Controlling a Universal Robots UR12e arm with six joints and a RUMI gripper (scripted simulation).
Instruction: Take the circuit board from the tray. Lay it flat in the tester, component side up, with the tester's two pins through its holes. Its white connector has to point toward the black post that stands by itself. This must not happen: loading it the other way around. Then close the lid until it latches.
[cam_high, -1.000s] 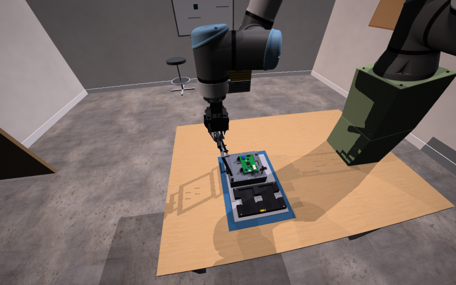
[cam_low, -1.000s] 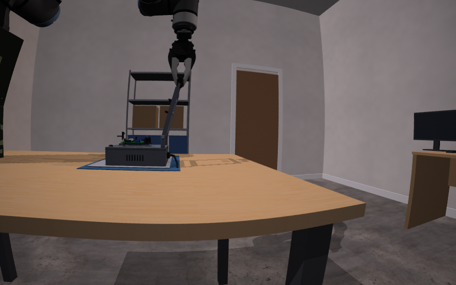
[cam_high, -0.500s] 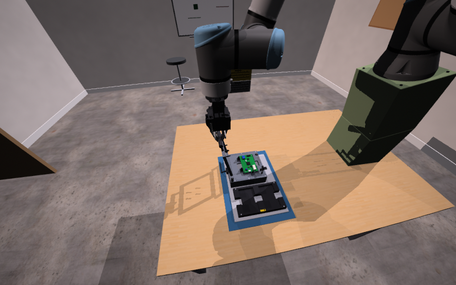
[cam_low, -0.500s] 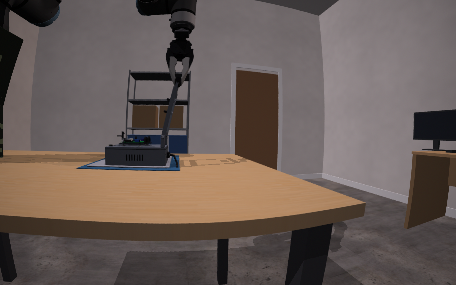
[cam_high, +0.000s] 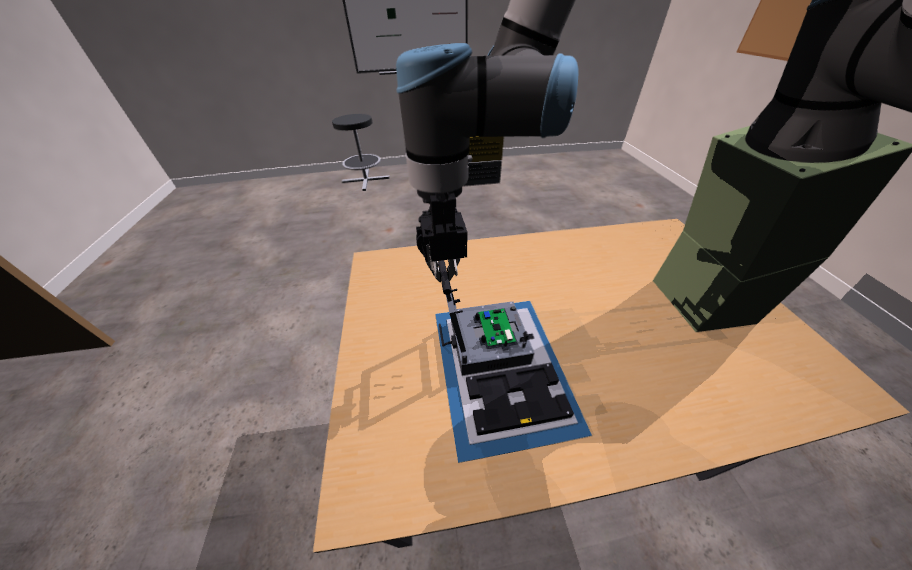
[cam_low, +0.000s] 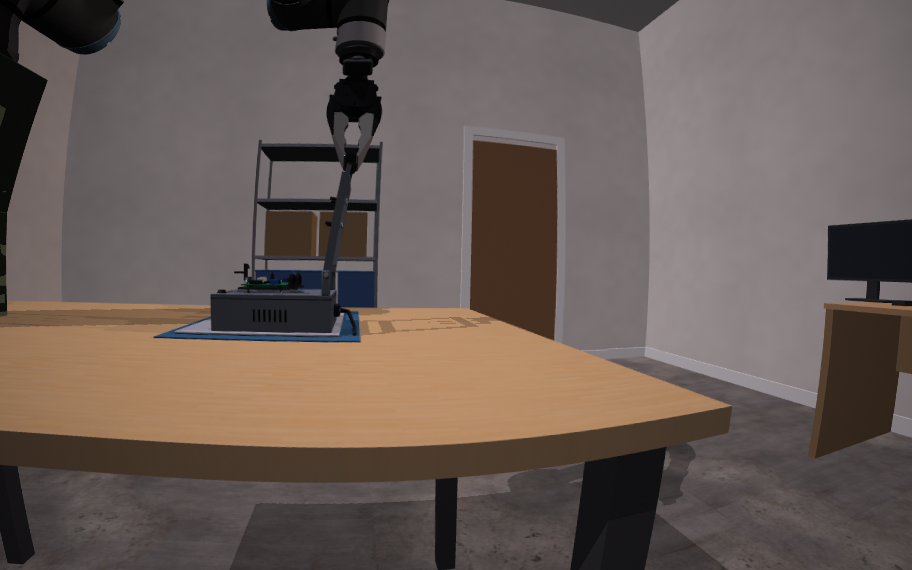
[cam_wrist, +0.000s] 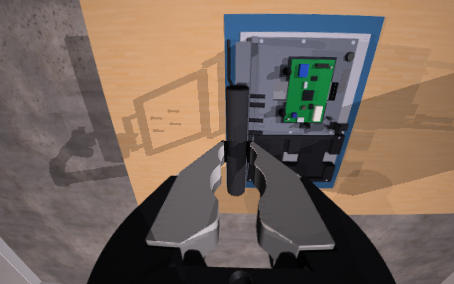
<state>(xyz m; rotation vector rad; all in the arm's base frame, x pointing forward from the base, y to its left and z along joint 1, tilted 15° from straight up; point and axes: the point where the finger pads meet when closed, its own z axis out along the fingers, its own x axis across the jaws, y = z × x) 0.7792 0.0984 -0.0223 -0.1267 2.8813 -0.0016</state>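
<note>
Lid-closing is occupying us: our gripper (cam_wrist: 236, 156) is pinching the lid handle (cam_wrist: 236, 131) between nearly closed fingers, the circuit board (cam_wrist: 309, 90) is lying in the tester (cam_high: 499, 349), and next we judge the lid needs swinging down until latched.
</note>
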